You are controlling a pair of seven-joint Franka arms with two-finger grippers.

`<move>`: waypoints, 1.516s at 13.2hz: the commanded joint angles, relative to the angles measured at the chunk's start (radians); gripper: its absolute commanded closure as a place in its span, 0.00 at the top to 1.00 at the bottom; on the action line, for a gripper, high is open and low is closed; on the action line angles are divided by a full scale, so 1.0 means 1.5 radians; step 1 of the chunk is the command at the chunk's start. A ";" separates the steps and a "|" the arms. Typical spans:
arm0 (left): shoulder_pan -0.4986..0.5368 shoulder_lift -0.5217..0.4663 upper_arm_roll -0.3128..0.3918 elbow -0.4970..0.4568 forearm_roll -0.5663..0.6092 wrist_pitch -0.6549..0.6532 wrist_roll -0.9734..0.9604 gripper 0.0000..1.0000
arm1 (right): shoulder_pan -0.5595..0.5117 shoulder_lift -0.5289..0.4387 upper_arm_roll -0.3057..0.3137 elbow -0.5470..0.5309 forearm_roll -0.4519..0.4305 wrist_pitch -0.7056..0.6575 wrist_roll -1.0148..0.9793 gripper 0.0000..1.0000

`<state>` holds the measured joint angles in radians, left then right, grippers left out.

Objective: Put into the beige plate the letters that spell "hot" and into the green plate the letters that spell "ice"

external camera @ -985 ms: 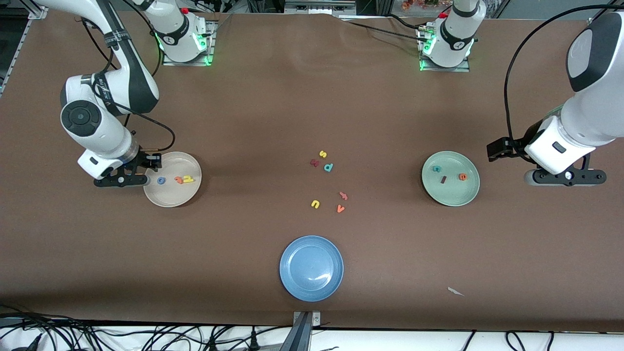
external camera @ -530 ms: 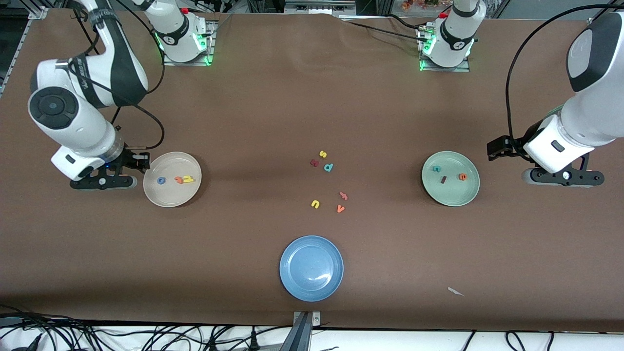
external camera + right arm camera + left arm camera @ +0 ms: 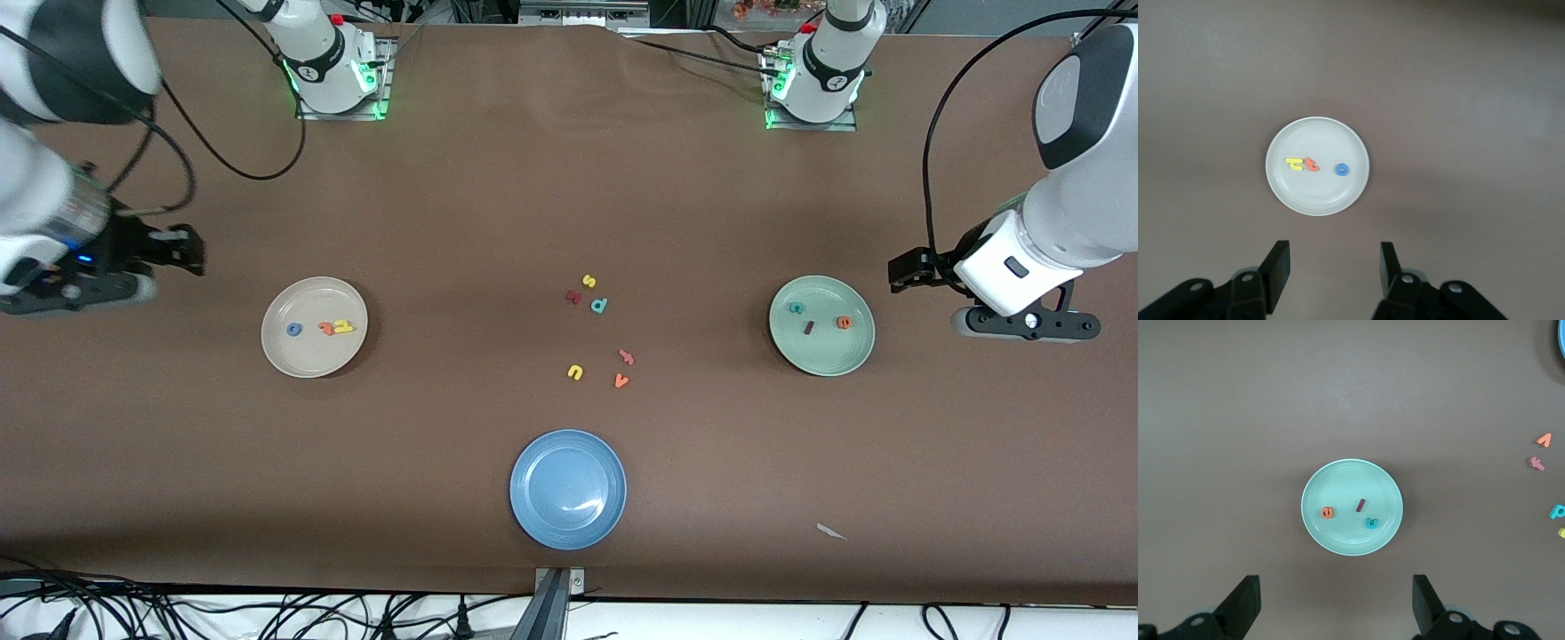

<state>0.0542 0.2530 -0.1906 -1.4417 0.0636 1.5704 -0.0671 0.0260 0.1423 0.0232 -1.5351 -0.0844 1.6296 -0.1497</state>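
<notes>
The beige plate (image 3: 311,357) holds the blue o (image 3: 292,329), the orange t (image 3: 327,328) and the yellow h (image 3: 343,327). My right gripper (image 3: 71,292) hangs open and empty over bare table beside that plate, toward the right arm's end. The right wrist view looks down on the beige plate (image 3: 1290,193) past the right gripper (image 3: 1335,273). In the green plate (image 3: 822,357) lie the teal c (image 3: 797,308), the maroon i (image 3: 809,327) and the orange e (image 3: 844,323). My left gripper (image 3: 1027,324) waits wide open beside the green plate (image 3: 1338,537), toward the left arm's end.
A blue plate (image 3: 568,488) sits near the front edge at mid-table. Several loose letters lie between the beige and green plates, among them a yellow s (image 3: 589,281), a teal letter (image 3: 599,305), a yellow u (image 3: 575,372) and an orange v (image 3: 621,380). A paper scrap (image 3: 831,532) lies near the front.
My right arm has lifted and drawn away from the beige plate toward its own end of the table. The left arm has not moved.
</notes>
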 commanded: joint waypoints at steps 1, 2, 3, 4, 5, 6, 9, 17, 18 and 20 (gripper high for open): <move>0.009 -0.007 0.000 -0.007 -0.028 0.002 0.043 1.00 | 0.011 -0.047 -0.044 -0.013 0.019 -0.034 -0.057 0.70; 0.016 -0.006 0.000 -0.007 -0.049 0.003 0.044 1.00 | 0.010 -0.046 -0.043 -0.005 0.019 -0.042 -0.057 0.71; 0.018 -0.005 0.000 -0.009 -0.053 0.004 0.043 0.99 | 0.010 -0.040 -0.044 0.006 0.021 -0.051 -0.057 0.77; 0.018 -0.005 0.000 -0.009 -0.053 0.004 0.043 0.99 | 0.010 -0.040 -0.043 0.007 0.021 -0.050 -0.054 0.93; 0.018 -0.005 0.000 -0.009 -0.053 0.004 0.043 0.99 | 0.013 -0.040 -0.041 0.014 0.022 -0.051 -0.053 1.00; 0.018 -0.004 0.000 -0.009 -0.052 0.004 0.043 0.99 | 0.014 -0.039 -0.040 0.028 0.029 -0.054 -0.052 1.00; 0.018 -0.004 0.001 -0.008 -0.044 0.004 0.036 0.99 | 0.010 -0.039 -0.043 0.029 0.056 -0.091 -0.051 1.00; 0.013 -0.004 0.000 -0.009 -0.043 0.003 0.031 1.00 | 0.006 -0.036 -0.069 0.030 0.068 -0.128 -0.052 1.00; 0.013 -0.004 0.000 -0.008 -0.043 0.003 0.031 1.00 | 0.004 -0.035 -0.069 0.031 0.067 -0.126 -0.053 1.00; 0.013 -0.003 0.000 -0.008 -0.043 0.004 0.031 1.00 | 0.009 -0.034 -0.066 0.031 0.066 -0.124 -0.050 1.00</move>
<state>0.0728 0.2571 -0.1903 -1.4438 0.0137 1.5704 -0.0305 0.0392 0.0820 -0.0782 -1.5141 0.0024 1.4520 -0.2215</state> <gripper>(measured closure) 0.004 0.000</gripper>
